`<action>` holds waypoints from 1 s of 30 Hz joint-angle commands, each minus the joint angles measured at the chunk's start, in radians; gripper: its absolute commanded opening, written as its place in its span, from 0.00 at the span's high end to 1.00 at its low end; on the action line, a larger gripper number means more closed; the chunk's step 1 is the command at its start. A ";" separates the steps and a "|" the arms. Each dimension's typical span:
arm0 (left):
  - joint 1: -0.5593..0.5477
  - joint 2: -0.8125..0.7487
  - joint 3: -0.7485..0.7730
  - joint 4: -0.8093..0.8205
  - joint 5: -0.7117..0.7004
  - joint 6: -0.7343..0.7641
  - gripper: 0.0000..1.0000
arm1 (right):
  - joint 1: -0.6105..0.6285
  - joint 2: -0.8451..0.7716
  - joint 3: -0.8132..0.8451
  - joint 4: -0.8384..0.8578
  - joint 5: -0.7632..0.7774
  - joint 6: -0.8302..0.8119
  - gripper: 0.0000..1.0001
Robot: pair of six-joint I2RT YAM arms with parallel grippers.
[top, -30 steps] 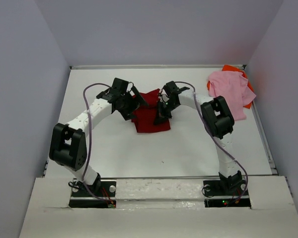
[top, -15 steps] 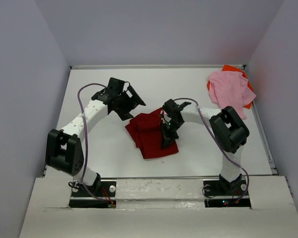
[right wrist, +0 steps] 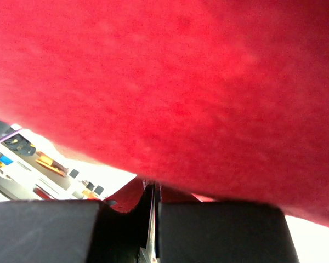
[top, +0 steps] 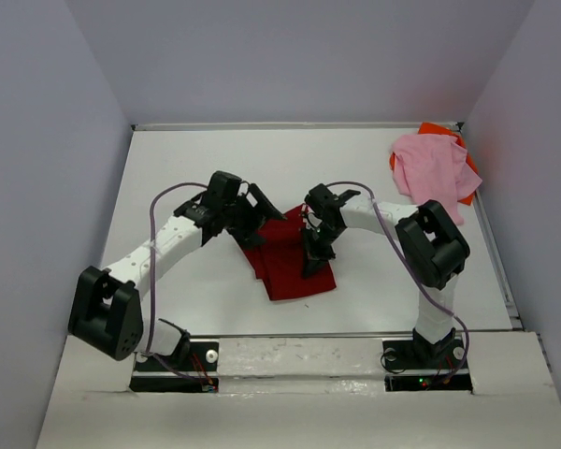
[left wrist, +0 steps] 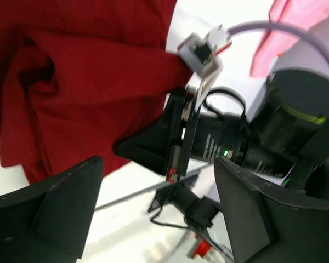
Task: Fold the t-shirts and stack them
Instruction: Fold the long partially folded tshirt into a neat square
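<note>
Top external view: finds the dark red t-shirt (top: 282, 267) mid-table (top: 215, 299), a rumpled, part-folded oblong with its long axis running far-left to near-right. Pinches its right edge with the right gripper (top: 310, 260), jaws together on the cloth. Holds the left gripper (top: 260, 213), jaws wide apart, at the far-left end, with cloth lying just ahead and likely nearest this arm for a second grasp. Leaves the light pink t-shirt (top: 432, 168) heaped on the bright orange t-shirt (top: 438, 129) at the far right corner, unfolded.
</note>
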 commanded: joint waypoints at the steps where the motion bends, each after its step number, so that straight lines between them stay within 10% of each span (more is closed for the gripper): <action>1: -0.015 -0.109 -0.171 0.203 0.093 -0.165 0.08 | 0.006 0.011 0.045 0.005 0.002 0.015 1.00; 18: -0.052 -0.179 -0.634 0.975 -0.004 -0.568 0.09 | 0.006 0.010 0.037 0.023 -0.009 0.024 1.00; 30: -0.063 0.098 -0.536 1.186 0.016 -0.518 0.08 | 0.006 0.001 0.031 0.026 -0.015 0.025 1.00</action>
